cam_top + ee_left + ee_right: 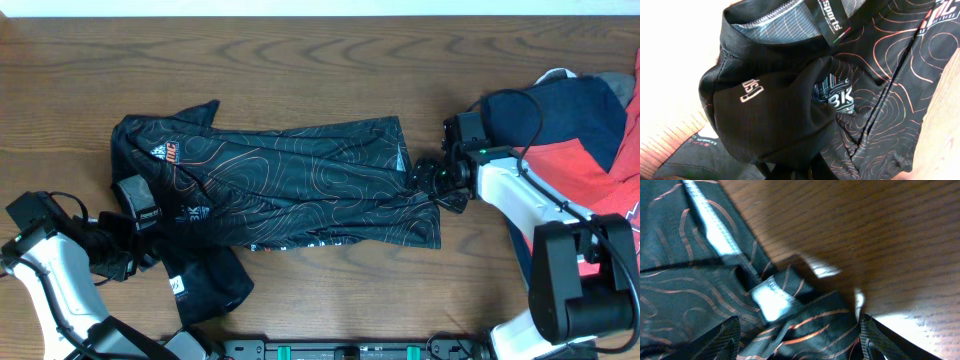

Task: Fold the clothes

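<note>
A black jersey (300,180) with thin orange wavy lines lies spread across the middle of the wooden table (300,60), its body roughly flat and its left end rumpled, with a dark flap spilling toward the table's near edge. The left gripper (122,252) sits at that rumpled end. In the left wrist view the fabric bunches up right against the lens, showing the collar (770,20) with a small black label (832,15). Its fingers are only dark shapes at the bottom edge, black on black cloth, but those jaws are clenched. The right gripper (428,180) rests at the jersey's right edge. Its wrist view shows the two fingers (727,340) spread wide apart, with a fold of the pale-edged hem (715,225) lying loose between them. The fingertips themselves are in view near the bottom of the frame. A heap of red and navy clothes (585,125) lies at the far right, partly hidden behind the right arm and running out of view. How many pieces it holds cannot be made out.
</note>
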`<state>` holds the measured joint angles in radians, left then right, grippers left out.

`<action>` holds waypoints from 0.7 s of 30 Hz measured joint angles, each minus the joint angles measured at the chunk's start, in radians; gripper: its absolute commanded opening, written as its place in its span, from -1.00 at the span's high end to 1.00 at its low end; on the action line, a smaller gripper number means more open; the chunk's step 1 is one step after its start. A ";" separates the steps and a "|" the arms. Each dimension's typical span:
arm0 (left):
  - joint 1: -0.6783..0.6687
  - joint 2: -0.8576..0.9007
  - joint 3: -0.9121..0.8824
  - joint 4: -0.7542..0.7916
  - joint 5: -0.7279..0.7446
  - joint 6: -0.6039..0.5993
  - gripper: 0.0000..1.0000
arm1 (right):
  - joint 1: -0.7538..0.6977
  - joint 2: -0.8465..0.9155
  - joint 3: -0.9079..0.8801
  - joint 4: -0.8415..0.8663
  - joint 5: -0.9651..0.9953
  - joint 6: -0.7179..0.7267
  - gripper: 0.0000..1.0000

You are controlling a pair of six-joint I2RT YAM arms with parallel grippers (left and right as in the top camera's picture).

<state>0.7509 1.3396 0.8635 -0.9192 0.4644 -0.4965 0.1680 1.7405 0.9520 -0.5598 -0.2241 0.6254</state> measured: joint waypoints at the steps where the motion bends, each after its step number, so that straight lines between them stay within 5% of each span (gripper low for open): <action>1: -0.001 0.000 0.000 0.000 0.000 0.000 0.88 | 0.000 0.003 0.000 0.000 0.005 0.000 -0.40; 9: -0.002 0.000 0.000 0.000 0.000 0.000 0.88 | 0.000 0.003 0.000 -0.003 0.043 0.019 0.35; 21: -0.002 0.000 0.000 0.000 0.000 0.000 0.87 | -0.031 0.003 0.000 -0.042 0.090 0.020 0.52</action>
<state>0.7494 1.3396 0.8635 -0.9192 0.4644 -0.4961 0.1368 1.7439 0.9520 -0.6014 -0.1341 0.6456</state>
